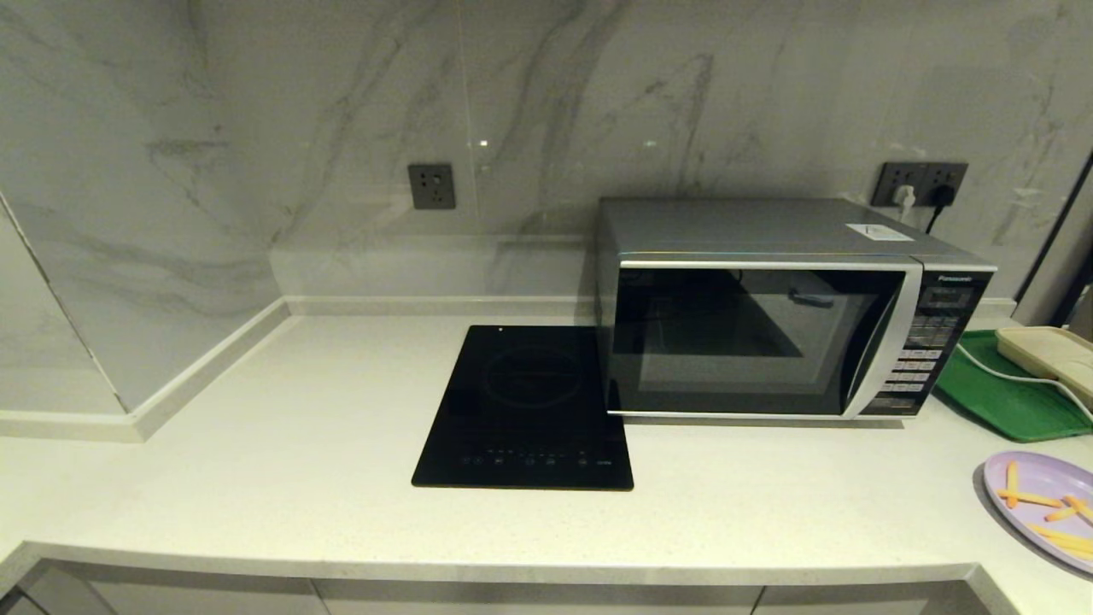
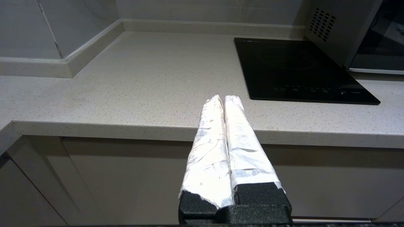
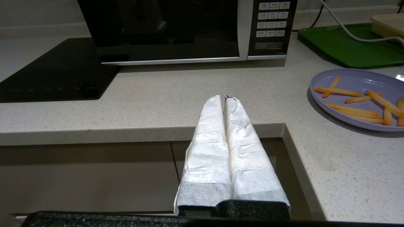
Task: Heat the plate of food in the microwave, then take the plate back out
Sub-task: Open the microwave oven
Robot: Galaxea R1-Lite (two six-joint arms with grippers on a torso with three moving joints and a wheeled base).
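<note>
Plainly, nothing of the task is begun: the microwave (image 1: pixel 768 316) stands at the back of the table (image 1: pixel 256 478) with its dark glass door closed, and the plate of food (image 1: pixel 1046 504) lies on the table out at the robot's right, in front of the green tray (image 1: pixel 999 393) and well apart from the oven door. The relation that matters is which arm sits nearer. In the right wrist view the right hand (image 3: pixel 225 98) hangs just off the table's front edge, fingers pressed together and gripping nothing, with the plate of food (image 3: pixel 356 80) close by to its right side and the microwave (image 3: pixel 189 31) straight ahead, keypad toward the plate. The left hand (image 2: pixel 224 98) is likewise closed and empty, parked off the front edge opposite the induction cooktop (image 2: pixel 296 69), with the oven's side panel beyond that and the plate nowhere in its view. So the right arm is clearly the nearer one to the plate. The plate is round, so no approach angle is favoured, though its near rim faces the right hand
</note>
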